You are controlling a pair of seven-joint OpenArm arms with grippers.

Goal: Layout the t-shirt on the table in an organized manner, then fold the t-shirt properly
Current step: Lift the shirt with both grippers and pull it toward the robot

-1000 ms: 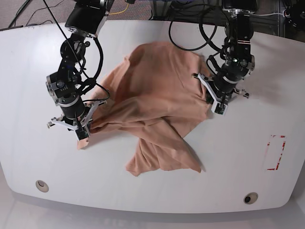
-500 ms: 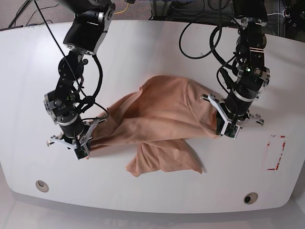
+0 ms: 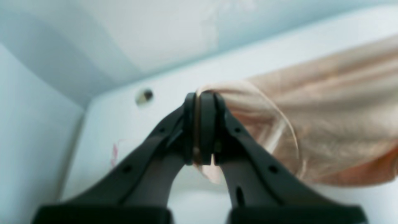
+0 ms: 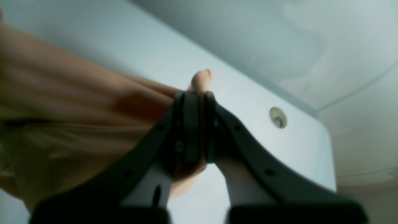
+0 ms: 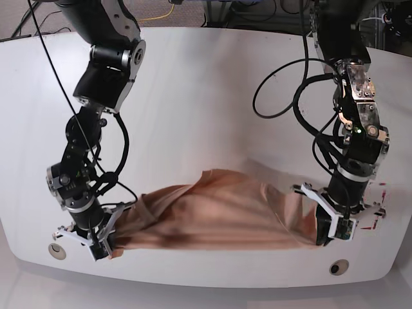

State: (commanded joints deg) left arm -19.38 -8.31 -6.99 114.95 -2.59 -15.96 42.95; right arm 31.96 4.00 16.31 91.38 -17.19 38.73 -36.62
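— Both arms had dragged the t-shirt toward the near edge of the table since half a second before, hadn't they?

— Yes. Earlier the cloth lay bunched mid-table with a flap hanging toward the front; at this moment it was stretched into a long low band between the two grippers, close to the front edge.

— How were the grippers set?

— The right gripper sat at the near left of the base view, its jaws pressed together on a pinch of peach fabric. Its wrist camera showed the fold poking out above the closed fingers. The left gripper was at the near right, likewise clamped on the shirt's edge, with cloth draping away to one side.

— And the surface?

— Glossy white, rounded at the corners. One grommet lay just beside the right gripper, another just in front of the left one. Red tape marks showed beside the left gripper, partly hidden by it.

— The room?

— Beyond the far edge were dark cables looping over the tabletop, a yellow cable, and grey floor.
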